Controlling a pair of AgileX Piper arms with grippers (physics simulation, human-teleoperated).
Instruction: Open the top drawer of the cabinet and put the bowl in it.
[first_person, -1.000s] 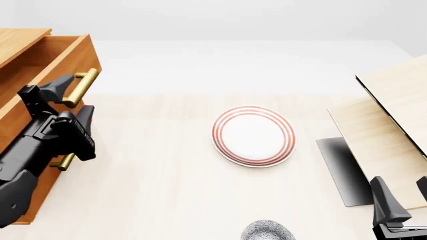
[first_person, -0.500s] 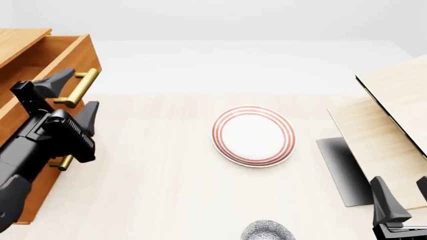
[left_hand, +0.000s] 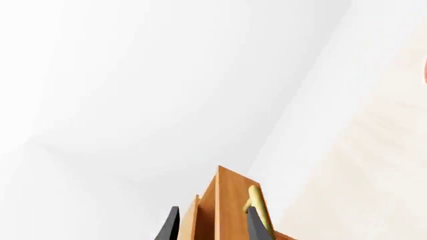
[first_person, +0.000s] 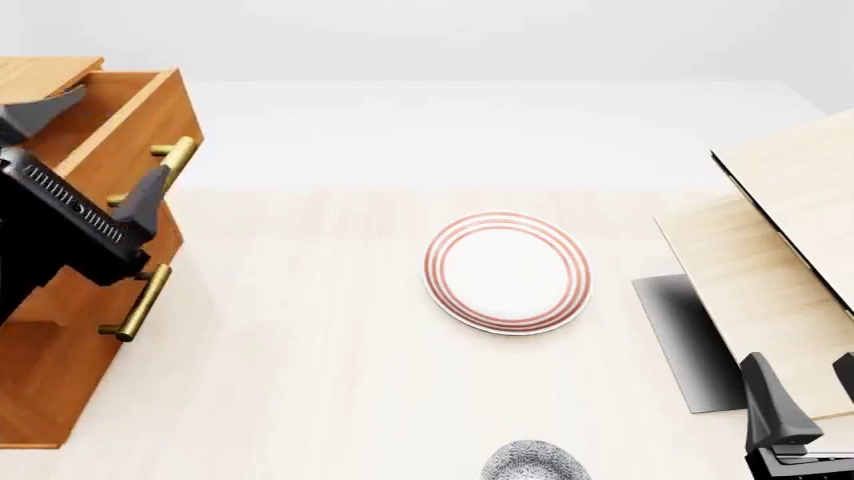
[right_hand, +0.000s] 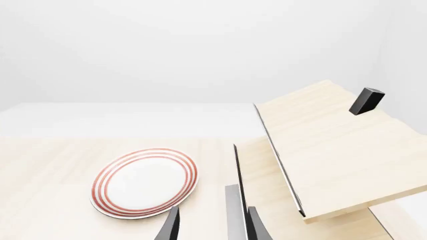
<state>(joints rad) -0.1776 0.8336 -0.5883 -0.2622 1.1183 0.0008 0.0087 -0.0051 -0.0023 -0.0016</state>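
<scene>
The orange-brown cabinet (first_person: 54, 380) stands at the far left with its top drawer (first_person: 127, 120) pulled out, brass handle (first_person: 170, 160) facing the table. My left gripper (first_person: 94, 150) hovers open above that drawer's front, one finger on each side of the panel and touching nothing. In the left wrist view the drawer front (left_hand: 223, 200) and handle (left_hand: 259, 212) show between and beside the gripper's (left_hand: 212, 227) fingers. The speckled bowl (first_person: 535, 464) sits at the near edge, partly cut off. My right gripper (first_person: 807, 400) rests open at the near right, empty.
A white plate with red rings (first_person: 507, 272) lies mid-table, also in the right wrist view (right_hand: 145, 182). A pale light-wood unit (first_person: 787, 250) with a dark grey panel (first_person: 687, 340) fills the right side. A lower drawer's handle (first_person: 134, 305) juts out under the left gripper.
My left gripper has come off the top drawer's handle, opened wide, and risen up and to the left over the drawer front. The right arm, bowl and plate have stayed still.
</scene>
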